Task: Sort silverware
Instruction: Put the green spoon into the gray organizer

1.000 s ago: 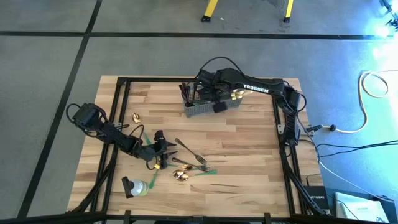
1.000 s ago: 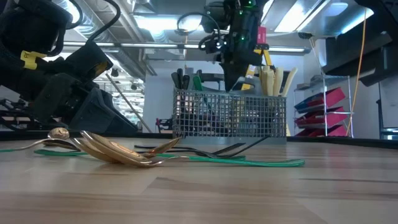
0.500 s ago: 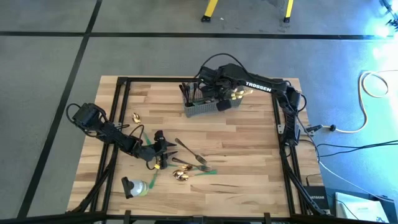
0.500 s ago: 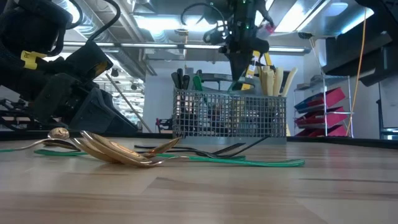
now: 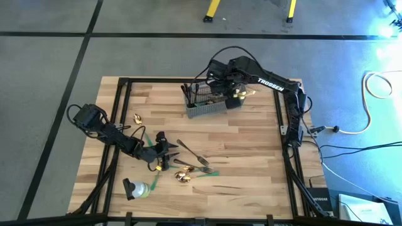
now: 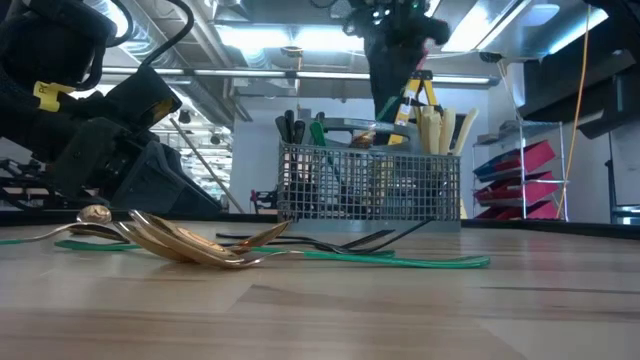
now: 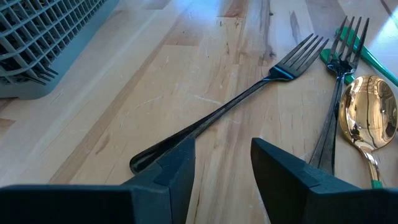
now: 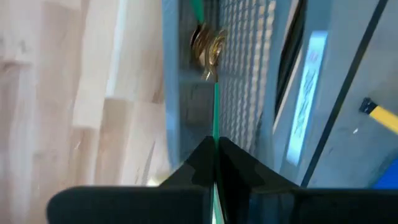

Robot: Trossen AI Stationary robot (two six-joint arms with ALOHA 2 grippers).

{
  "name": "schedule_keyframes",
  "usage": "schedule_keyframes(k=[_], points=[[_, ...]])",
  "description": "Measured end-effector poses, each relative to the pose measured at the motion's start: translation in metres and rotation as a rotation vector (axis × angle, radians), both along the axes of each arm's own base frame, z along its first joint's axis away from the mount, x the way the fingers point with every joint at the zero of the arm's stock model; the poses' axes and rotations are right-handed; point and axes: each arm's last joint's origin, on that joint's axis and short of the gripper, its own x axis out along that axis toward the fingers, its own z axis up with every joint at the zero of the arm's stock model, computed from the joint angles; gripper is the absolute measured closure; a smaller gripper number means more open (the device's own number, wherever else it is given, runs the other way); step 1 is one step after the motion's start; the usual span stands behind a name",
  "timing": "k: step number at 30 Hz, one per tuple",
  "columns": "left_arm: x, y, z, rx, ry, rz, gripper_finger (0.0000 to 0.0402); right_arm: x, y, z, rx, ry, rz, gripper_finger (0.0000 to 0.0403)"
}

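The left end effector [image 7: 221, 168] rests low on the worktop [image 5: 251, 150], half open, its fingers just short of a fork [image 7: 236, 102] handle (not gripping it). Spoons [image 5: 183, 176] lie just beside. Over the basket [image 5: 206, 108], the right end effector [image 8: 216, 152] is closed on a spoon [image 8: 208, 42].

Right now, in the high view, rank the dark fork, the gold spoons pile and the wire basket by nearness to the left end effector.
From the left end effector, which is open and low over the table:
1. dark fork: its handle end lies just in front of the fingers.
2. gold spoons: heaped toward the table's near edge.
3. wire basket: across the table, at the far side.
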Motion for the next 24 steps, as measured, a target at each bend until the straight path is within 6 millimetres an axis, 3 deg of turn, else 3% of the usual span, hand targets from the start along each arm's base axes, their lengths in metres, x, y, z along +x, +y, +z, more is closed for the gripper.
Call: schedule_keyframes(k=[15, 24], points=[[0.0, 0.0, 0.0, 0.0, 0.0, 0.0, 0.026, -0.021, 0.011, 0.026, 0.017, -0.082, -0.055, 0.0403], [0.0, 0.0, 0.0, 0.0, 0.001, 0.0, 0.026, -0.021, 0.004, 0.004, -0.047, 0.042, -0.038, 0.0403]])
